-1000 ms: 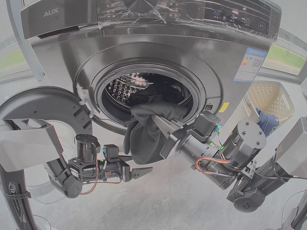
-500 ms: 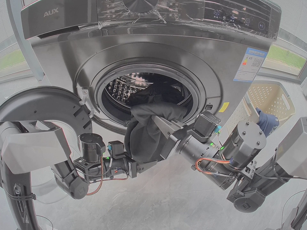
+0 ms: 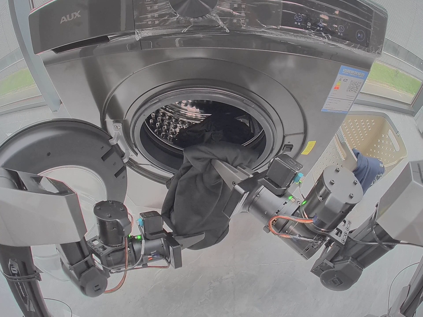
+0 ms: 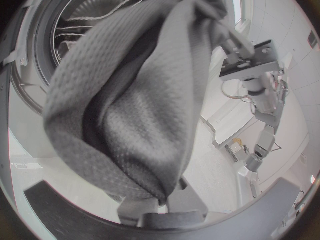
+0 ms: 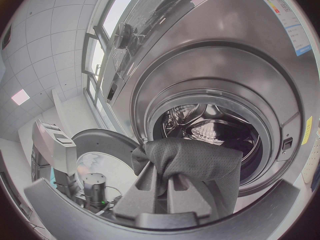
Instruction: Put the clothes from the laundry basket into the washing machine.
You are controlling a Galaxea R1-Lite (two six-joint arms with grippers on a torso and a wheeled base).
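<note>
pale grey marbled floor (image 3: 229, 282) lies near. far windows (image 3: 394, 78), left and right, show green grass in daylight. overhead, a white tiled ceiling (image 5: 43, 27) holds a lit square panel (image 5: 20, 96).

**Arms and grippers: condition at inspection**

The grey, jointed right arm (image 3: 308, 216) is extended forward and upward from the lower right. The black, wedge-fingered right gripper (image 3: 219, 167) at its end is raised and clamped on the upper fold of a dark grey perforated fabric garment (image 3: 198, 190).

The black, cable-wrapped left arm (image 3: 110, 243) is held low, its wrist turned towards the right arm. The black, two-fingered left gripper (image 3: 191, 239) lies below the right gripper. Its fingers (image 4: 186, 197) are drawn close together, with the garment's lowest fold pinched between them.
</note>
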